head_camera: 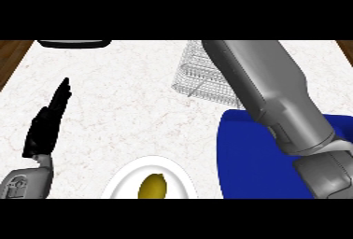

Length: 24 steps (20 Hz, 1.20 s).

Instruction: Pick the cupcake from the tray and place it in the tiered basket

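Blue tray (248,163): cupcake not visible, right forearm (276,88) crossing above it towards the wire tiered basket (200,74); right hand's state cannot be told. Left hand (47,122), well left of the tray, fingers straight, pressed together. White plate (124,182) with a yellow fruit (153,186) sits just left of the tray.

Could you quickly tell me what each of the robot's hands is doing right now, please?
Left hand: open, fingers straight, holding nothing, resting at the view's left.
Right hand: not in view; only its grey forearm shows, reaching over the blue tray.

No readable text, labels or numbers appear anywhere.
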Motion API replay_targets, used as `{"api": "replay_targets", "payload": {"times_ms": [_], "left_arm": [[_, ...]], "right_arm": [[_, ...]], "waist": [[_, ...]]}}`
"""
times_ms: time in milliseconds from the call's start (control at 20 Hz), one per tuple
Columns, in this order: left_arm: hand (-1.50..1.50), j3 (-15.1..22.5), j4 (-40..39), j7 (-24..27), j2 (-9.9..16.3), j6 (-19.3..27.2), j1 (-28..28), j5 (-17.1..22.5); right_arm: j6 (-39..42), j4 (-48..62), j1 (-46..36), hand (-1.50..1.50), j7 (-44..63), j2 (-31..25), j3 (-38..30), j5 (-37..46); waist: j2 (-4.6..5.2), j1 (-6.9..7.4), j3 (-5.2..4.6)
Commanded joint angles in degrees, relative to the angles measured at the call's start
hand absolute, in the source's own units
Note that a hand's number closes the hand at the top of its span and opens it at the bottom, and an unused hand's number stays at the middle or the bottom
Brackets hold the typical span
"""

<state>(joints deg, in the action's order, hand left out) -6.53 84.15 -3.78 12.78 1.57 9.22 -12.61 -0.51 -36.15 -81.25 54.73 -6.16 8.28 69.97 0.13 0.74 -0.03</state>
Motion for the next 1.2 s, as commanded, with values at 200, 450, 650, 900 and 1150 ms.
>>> {"api": "replay_targets", "payload": {"times_ms": [200,450,650,900,1150], "left_arm": [[0.0,0.7,2.9,-3.4,-0.8,0.0,-0.4,-0.4],[0.0,-0.1,-2.9,1.1,-1.2,1.1,1.8,-0.7],[0.0,0.8,-0.1,-1.1,-1.6,1.2,1.0,-1.5],[0.0,-1.3,-0.9,1.0,0.1,-0.8,-0.8,0.5],[0.0,-1.8,0.7,-0.7,1.0,-1.6,0.0,0.8]], "right_arm": [[-1.7,-2.5,5.7,1.5,-4.2,0.3,-4.5,-4.2],[-7.8,-0.1,7.0,-1.5,-2.3,0.5,-13.0,-10.6],[-10.6,-0.3,10.5,-1.5,-4.2,1.1,-11.9,-9.4],[-18.5,-9.2,14.4,-1.5,-5.5,2.4,-12.3,-10.0],[-18.9,-16.8,11.8,-1.5,-1.3,1.4,-11.2,-7.7]], "waist": [[-0.17,-0.33,0.04],[0.3,-0.36,0.01],[0.0,-0.27,0.03],[-0.21,-0.73,0.03],[-0.48,-0.98,0.02]]}}
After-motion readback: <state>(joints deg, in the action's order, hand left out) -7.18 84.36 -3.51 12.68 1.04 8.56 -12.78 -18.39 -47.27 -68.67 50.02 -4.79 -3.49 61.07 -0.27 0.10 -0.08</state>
